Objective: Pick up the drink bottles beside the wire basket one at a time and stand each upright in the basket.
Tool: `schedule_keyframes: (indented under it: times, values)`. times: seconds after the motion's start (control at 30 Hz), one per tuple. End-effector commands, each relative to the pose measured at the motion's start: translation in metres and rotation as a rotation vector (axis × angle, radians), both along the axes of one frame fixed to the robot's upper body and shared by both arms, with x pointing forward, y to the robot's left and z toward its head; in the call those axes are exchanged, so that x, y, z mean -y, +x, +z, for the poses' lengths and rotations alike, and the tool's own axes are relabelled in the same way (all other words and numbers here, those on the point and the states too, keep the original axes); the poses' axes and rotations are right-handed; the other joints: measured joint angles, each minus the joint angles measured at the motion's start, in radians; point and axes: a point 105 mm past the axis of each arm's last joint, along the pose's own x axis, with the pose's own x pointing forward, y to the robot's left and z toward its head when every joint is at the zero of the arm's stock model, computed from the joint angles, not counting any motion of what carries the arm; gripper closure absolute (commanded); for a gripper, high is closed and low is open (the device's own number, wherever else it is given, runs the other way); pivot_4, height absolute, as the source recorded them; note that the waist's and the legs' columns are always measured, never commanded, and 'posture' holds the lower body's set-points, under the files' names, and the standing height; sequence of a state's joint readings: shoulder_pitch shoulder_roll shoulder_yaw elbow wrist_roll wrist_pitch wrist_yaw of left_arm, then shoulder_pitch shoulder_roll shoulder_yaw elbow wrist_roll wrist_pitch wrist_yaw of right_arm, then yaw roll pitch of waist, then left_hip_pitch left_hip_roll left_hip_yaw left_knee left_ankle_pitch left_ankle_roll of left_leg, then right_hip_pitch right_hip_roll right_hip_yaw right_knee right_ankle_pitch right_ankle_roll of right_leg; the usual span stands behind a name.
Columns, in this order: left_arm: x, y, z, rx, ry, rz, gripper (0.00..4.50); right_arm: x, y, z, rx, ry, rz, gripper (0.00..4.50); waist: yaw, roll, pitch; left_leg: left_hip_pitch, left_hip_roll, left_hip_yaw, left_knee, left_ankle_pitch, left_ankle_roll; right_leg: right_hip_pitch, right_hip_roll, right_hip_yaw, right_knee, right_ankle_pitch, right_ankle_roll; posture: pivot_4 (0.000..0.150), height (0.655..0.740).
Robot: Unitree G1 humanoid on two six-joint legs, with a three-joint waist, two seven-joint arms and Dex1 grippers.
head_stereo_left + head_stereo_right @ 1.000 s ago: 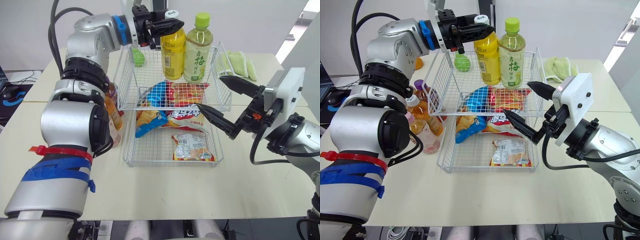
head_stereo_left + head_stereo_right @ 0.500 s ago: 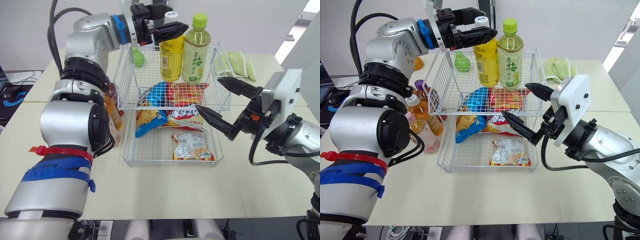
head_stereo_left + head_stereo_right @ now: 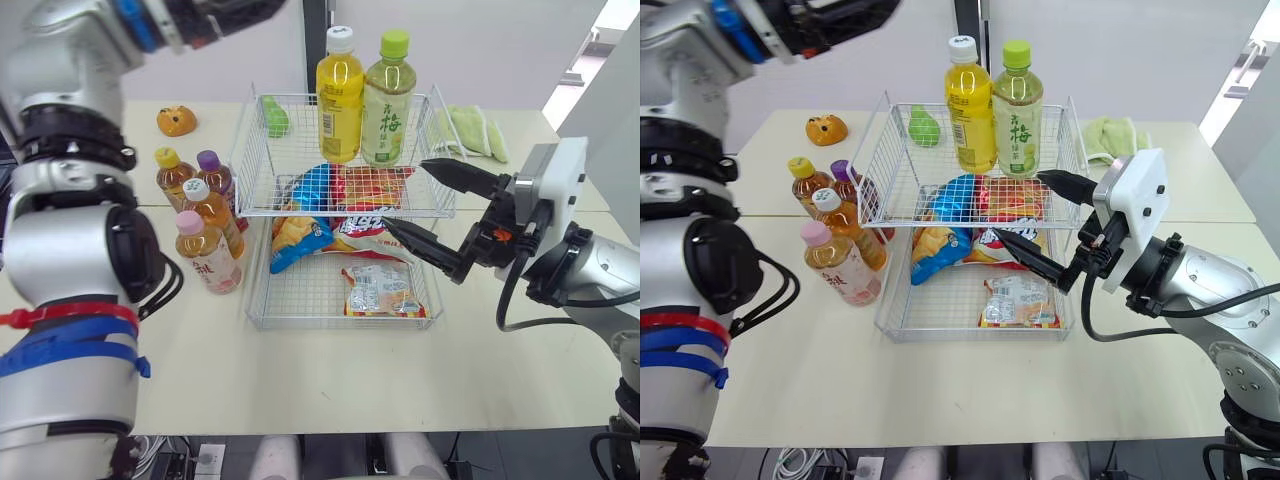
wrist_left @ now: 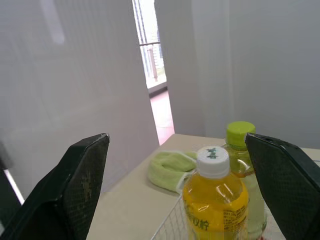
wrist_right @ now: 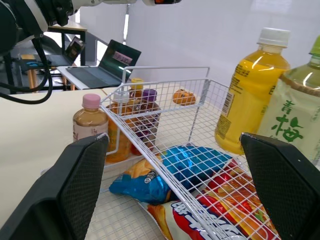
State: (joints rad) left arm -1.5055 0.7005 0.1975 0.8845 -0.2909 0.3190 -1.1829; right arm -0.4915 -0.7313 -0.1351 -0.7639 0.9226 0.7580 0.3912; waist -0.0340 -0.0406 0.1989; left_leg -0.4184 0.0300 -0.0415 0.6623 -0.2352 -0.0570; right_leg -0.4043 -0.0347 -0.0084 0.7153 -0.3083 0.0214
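The left arm is lifted high, its left hand [image 4: 176, 136] up above the far left corner of the wire basket [image 3: 250, 160] and well clear of it. Its two black fingers [image 4: 82, 185] are spread wide with nothing between them. Ahead of and below this hand stand two bottles, upright and touching side by side at the back of the basket's upper tier: the yellow juice bottle [image 3: 339, 95] with a white cap, and the green tea bottle [image 3: 387, 100] with a green cap.

The right arm reaches in low from the right, forearm roughly level over the counter [image 3: 300, 370], and its right hand [image 3: 403, 193] points at the basket's front right corner. This hand is also wide open and empty. One finger lies near the front rim of the upper tier, just below the green tea bottle; the other sits farther back, by the right side of the upper tier. Whether either finger touches the wire cannot be told.

Across the basket from the right hand, four bottles stand upright in a close cluster on the counter, just beside the wire: the pink-capped bottle [image 3: 205, 255] nearest the front, then the white-capped bottle [image 3: 208, 215], the purple-capped bottle [image 3: 216, 178] and the yellow-capped bottle [image 3: 172, 178]. Beyond the right hand, past the basket's far corner, lies a green cloth [image 3: 480, 130].
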Motion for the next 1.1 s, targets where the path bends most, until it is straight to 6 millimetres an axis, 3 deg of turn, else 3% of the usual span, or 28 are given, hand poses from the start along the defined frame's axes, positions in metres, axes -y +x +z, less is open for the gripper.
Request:
schedule_keyframes:
  times: [0.03,0.2,0.33,0.43,0.67,0.93,1.1]
  values:
    - [-0.033,-0.020,0.012,0.060,-0.050,0.095,0.01,-0.004,-0.002,0.010,0.042,0.017,0.068,0.00,-0.001,0.000,0.000,0.000,0.000,0.000,0.000,0.000,0.000,0.000,0.000,0.000,0.000,0.000,0.000,0.150,0.7400]
    - [-0.078,-0.040,-0.005,0.045,-0.097,0.262,0.01,-0.012,0.002,0.009,0.025,0.009,0.161,0.00,0.001,0.000,0.000,0.000,0.001,-0.001,0.000,0.000,0.000,0.000,0.000,0.000,0.000,0.000,0.000,0.150,0.7400]
    - [-0.111,-0.057,-0.034,0.015,-0.135,0.410,0.01,-0.021,0.005,0.004,0.012,-0.009,0.253,0.00,0.002,0.000,0.000,0.001,0.001,0.000,0.001,0.000,0.000,0.000,-0.001,0.000,0.000,0.000,0.000,0.150,0.7400]
    - [-0.124,-0.066,-0.051,-0.013,-0.152,0.477,0.01,-0.025,0.009,0.001,0.012,-0.019,0.290,0.00,0.002,0.000,0.000,0.001,0.001,0.000,0.001,0.000,0.000,0.000,-0.001,0.001,0.001,0.000,0.000,0.150,0.7400]
    - [-0.166,-0.108,-0.141,-0.147,-0.172,0.710,0.01,-0.036,0.008,-0.003,-0.007,-0.021,0.425,0.00,0.003,0.000,-0.001,0.002,0.001,-0.001,0.001,0.000,0.000,0.001,-0.002,0.001,0.000,0.000,0.000,0.150,0.7400]
    - [-0.159,-0.150,-0.207,-0.261,-0.226,0.803,0.01,-0.040,0.003,-0.003,-0.009,-0.018,0.519,0.00,0.011,-0.001,-0.001,0.002,0.003,-0.004,0.001,0.000,0.000,0.003,-0.004,0.001,0.000,0.001,-0.001,0.150,0.7400]
    - [-0.154,-0.160,-0.221,-0.283,-0.262,0.843,0.01,-0.040,0.001,-0.004,-0.011,-0.029,0.541,0.00,0.012,-0.001,-0.001,0.011,0.001,-0.007,0.000,0.000,0.000,0.015,-0.003,-0.001,-0.002,0.001,-0.001,0.150,0.7400]
